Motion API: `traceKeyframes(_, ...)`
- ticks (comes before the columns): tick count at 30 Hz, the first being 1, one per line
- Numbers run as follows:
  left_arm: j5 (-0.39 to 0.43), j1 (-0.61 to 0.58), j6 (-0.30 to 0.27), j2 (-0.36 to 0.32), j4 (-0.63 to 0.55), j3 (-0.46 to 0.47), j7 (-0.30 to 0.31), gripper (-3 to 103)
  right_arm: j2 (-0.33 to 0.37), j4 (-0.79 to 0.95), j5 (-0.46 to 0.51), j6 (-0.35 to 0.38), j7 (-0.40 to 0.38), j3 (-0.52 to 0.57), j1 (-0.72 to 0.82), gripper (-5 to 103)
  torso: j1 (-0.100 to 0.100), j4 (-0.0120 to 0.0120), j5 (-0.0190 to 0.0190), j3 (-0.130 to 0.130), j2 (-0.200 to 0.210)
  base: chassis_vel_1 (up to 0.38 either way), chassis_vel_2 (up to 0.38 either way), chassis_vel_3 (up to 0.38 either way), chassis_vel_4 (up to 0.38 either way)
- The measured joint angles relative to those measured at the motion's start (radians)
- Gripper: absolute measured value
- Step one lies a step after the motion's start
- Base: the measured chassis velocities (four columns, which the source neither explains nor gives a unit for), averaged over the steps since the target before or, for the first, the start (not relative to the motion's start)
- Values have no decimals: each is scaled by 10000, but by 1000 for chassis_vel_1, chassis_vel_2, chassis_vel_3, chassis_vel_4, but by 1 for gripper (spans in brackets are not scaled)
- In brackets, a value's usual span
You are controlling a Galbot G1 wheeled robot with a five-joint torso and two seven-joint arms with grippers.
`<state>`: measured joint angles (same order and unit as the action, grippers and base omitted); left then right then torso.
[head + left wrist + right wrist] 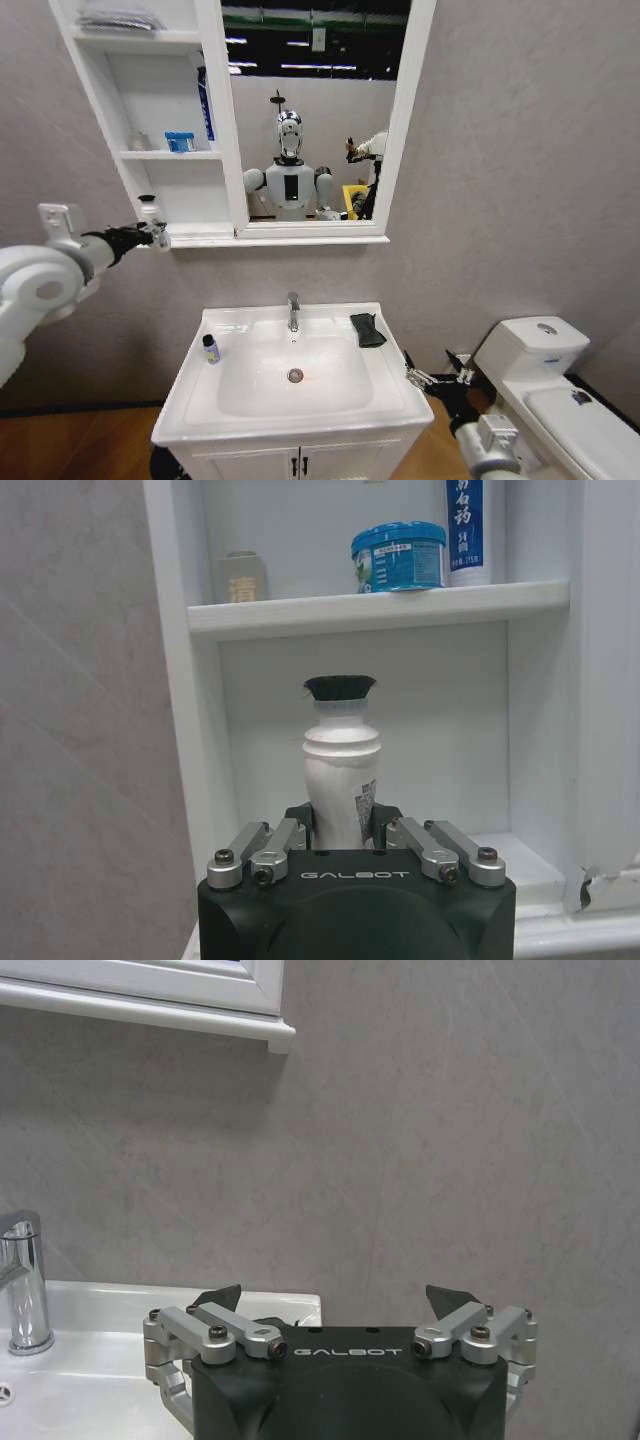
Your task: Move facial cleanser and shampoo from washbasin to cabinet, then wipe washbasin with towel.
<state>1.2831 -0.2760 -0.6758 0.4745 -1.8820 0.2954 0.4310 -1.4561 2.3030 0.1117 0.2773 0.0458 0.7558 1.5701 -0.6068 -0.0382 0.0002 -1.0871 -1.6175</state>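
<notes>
- Cabinet bottom compartment: open room ahead of left gripper, clamped on white bottle
- Washbasin: small bottle on left rim, towel right of tap
- Right gripper: fingers apart, beside basin's right edge

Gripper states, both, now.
Left gripper: shut on the white bottle, at the cabinet's bottom shelf.
Right gripper: open, empty, beside the washbasin.
</notes>
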Motion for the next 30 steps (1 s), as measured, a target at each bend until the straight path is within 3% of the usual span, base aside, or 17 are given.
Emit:
traceKeyframes(2,-68,1122,-61,370,575,-1165,-18,30,-48,-102,20,-93,2,40,-17,100,-1,-4,-1,-1,0,0,0,0,0)
traceKeyframes(5,-319,1847,-95,696,1183,-1957,-109,28,-79,-184,91,-163,4,126,-22,100,-2,-3,1,-1,0,0,0,0,0)
traceKeyframes(9,-508,2164,-96,925,1660,-2320,-192,28,-84,-252,129,-245,5,198,-21,100,-1,-3,0,0,1,0,0,0,0)
traceKeyframes(11,-739,2623,-34,1337,2472,-2641,-277,28,-57,-316,154,-331,5,249,-11,100,-1,-1,-2,0,0,0,0,0,0)
traceKeyframes(17,-1133,3271,-97,1816,3192,-2718,-480,28,-71,-516,131,-505,1,250,54,100,-1,-2,-1,0,0,0,0,0,0)
traceKeyframes(30,-1698,3395,-145,2075,3688,-2797,-854,28,-31,-643,140,-525,-25,308,-52,100,1,-2,-1,0,0,0,0,0,0)
